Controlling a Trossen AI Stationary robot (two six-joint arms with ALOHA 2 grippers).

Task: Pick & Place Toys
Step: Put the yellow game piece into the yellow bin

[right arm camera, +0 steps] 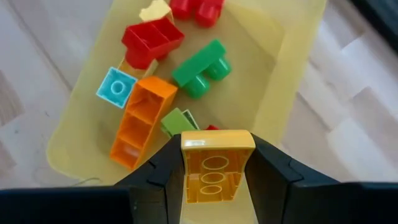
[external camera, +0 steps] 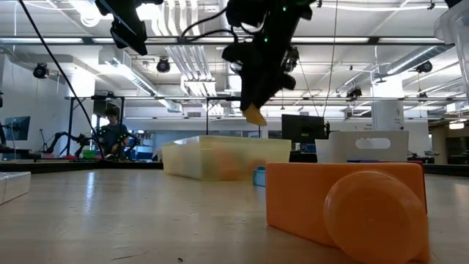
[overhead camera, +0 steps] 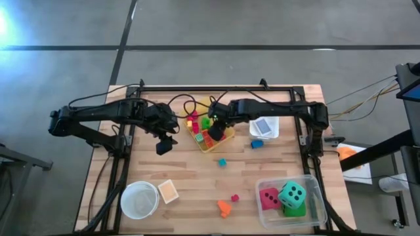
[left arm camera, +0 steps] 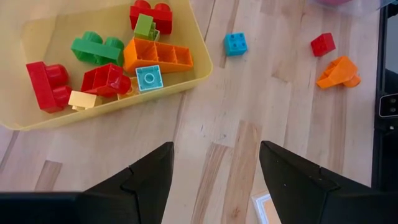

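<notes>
The right gripper (right arm camera: 214,171) is clamped on a yellow block (right arm camera: 216,165), held above the yellow bin (right arm camera: 292,68) near the middle of the table (overhead camera: 190,174); the block's long axis runs along the fingers, its hollow underside with three round sockets facing the wrist camera. In the low view the block (external camera: 255,114) hangs tilted from the gripper, one corner lowest, clear of the bin (external camera: 220,158) beneath it. In the bin lie an orange block (right arm camera: 140,121), long and open side up, a green block (right arm camera: 200,68), a red block (right arm camera: 152,38), a small teal block (right arm camera: 116,87), a light green one (right arm camera: 177,121) partly hidden by the fingers, and more red and pale yellow pieces cut off at the edge. The left gripper (left arm camera: 214,165) hovers just beside the bin over bare wood, its fingers apart and holding nothing. Loose on the table are a teal block (overhead camera: 222,162), a blue one (overhead camera: 256,143), a small red one (overhead camera: 234,197) and an orange one (overhead camera: 225,208). The clear bin (overhead camera: 316,190) holds the teal die (overhead camera: 292,194), the pink-red die (overhead camera: 269,198) and the green die (overhead camera: 294,210), mostly covered by the teal one. In the low view an orange block (external camera: 344,202) fills the foreground, hiding much of the table behind it.
</notes>
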